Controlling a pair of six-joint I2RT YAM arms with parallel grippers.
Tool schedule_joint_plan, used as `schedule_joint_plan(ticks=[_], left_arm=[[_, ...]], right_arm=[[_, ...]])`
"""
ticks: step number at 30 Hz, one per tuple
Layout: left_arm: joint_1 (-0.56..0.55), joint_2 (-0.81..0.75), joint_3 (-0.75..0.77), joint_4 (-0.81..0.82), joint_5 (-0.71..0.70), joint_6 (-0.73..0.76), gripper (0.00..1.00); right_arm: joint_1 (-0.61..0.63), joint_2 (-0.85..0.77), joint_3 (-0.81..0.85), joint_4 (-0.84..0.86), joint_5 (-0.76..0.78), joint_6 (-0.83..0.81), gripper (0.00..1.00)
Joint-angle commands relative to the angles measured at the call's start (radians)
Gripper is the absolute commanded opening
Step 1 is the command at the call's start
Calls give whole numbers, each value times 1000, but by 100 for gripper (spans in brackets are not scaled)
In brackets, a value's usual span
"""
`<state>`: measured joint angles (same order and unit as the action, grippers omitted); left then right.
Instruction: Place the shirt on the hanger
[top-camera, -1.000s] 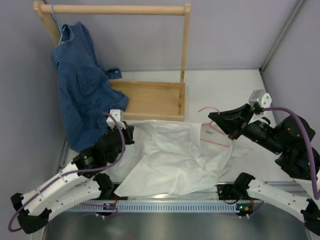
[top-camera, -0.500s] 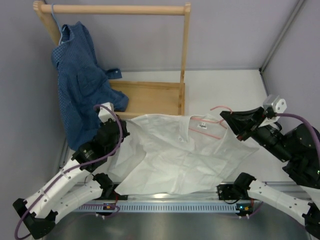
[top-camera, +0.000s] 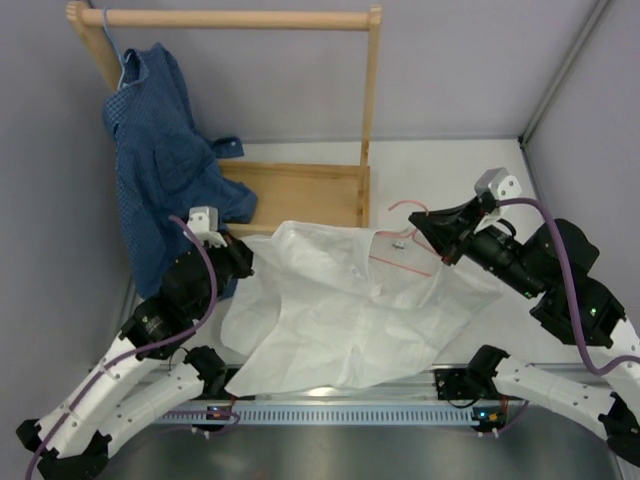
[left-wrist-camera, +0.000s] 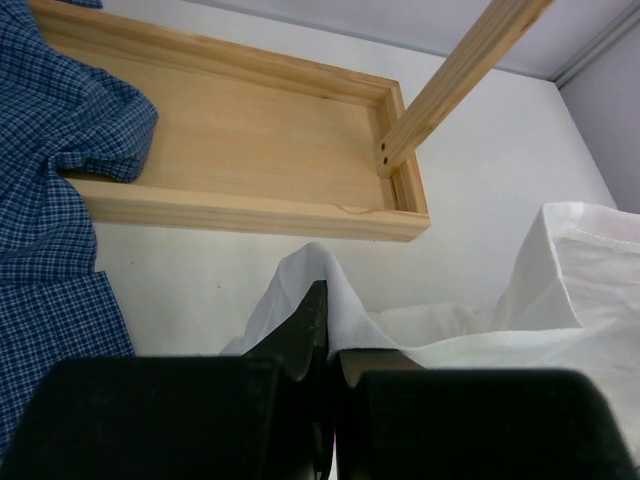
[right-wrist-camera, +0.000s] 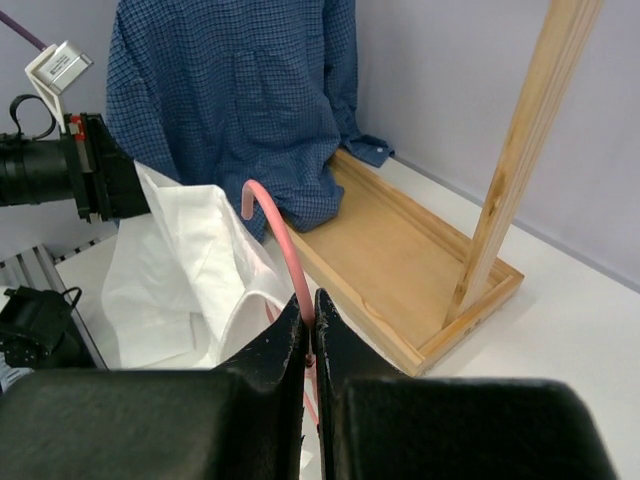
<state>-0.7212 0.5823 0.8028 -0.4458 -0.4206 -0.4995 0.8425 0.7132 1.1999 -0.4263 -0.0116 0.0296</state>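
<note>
The white shirt (top-camera: 350, 310) hangs spread and lifted between both arms in the top view. My left gripper (top-camera: 248, 255) is shut on its left shoulder; in the left wrist view (left-wrist-camera: 325, 312) the fabric (left-wrist-camera: 560, 300) drapes over the fingers. The pink hanger (top-camera: 408, 255) sits inside the collar, its hook sticking out. My right gripper (top-camera: 428, 232) is shut on the hook's stem; in the right wrist view (right-wrist-camera: 310, 312) the pink hanger wire (right-wrist-camera: 275, 225) rises from between the fingers, with the shirt (right-wrist-camera: 195, 265) below it on the left.
A wooden rack (top-camera: 372, 100) with a tray base (top-camera: 300, 200) stands at the back. A blue checked shirt (top-camera: 160, 150) hangs from its left end on a pale blue hanger (top-camera: 112, 35). The tray (left-wrist-camera: 240, 140) lies just beyond my left gripper.
The left gripper has risen with the shirt. The right gripper swung back left towards the rack post; the left gripper moved left and back, stretching the shirt.
</note>
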Motion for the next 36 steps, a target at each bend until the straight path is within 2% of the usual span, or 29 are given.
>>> schedule_joint_plan(ticks=[1, 3, 4, 5, 6, 7, 9, 11, 13, 16, 19, 20, 23, 24, 25, 26, 28, 30, 36], left_arm=[[5, -10, 12, -5, -84, -8, 0], [5, -6, 7, -39, -108, -20, 0], [5, -1, 12, -56, -151, -25, 11], [5, 4, 16, -98, -176, -43, 53], [5, 16, 25, -123, -200, -51, 85], [5, 19, 57, -145, -225, -51, 98], [5, 14, 93, -159, -193, -2, 98], [5, 4, 154, -150, -71, 59, 98], [5, -9, 208, -101, 61, 107, 98], [5, -21, 236, 3, 175, 202, 98], [5, 77, 323, 24, 411, 329, 98], [5, 167, 379, 18, 586, 351, 98], [-1, 333, 430, 6, 906, 438, 95], [-10, 362, 444, 7, 1078, 455, 93], [-26, 390, 455, 7, 1132, 504, 92], [-74, 418, 463, 7, 1152, 539, 91], [-134, 427, 473, 7, 1097, 620, 93], [-150, 429, 477, 7, 1016, 663, 95], [-158, 471, 477, 7, 1106, 713, 92]], right_arm=[[7, -20, 4, 159, 7, 21, 0], [6, -24, 12, 172, 9, 23, 0], [7, -24, 13, 172, 9, 23, 0], [6, -23, 15, 170, 7, 21, 0], [6, -26, 15, 170, 9, 18, 0], [7, -26, 15, 169, 34, 18, 0], [6, -24, 12, 155, 44, 16, 0], [7, -15, 16, 133, 35, 16, 0], [6, 5, 21, 95, 29, 15, 0], [7, 3, 13, 78, 21, 13, 0], [6, -1, 20, 35, -22, 0, 0], [6, 0, 33, 18, -71, -5, 0], [6, -3, 49, -50, -192, -16, 0], [6, -4, 52, -67, -212, -13, 0], [6, -6, 55, -86, -228, -11, 0], [6, -8, 59, -116, -244, -8, 0], [6, -17, 59, -147, -261, -10, 0], [6, -24, 61, -164, -272, -14, 0], [6, -44, 46, -167, -321, -8, 0]])
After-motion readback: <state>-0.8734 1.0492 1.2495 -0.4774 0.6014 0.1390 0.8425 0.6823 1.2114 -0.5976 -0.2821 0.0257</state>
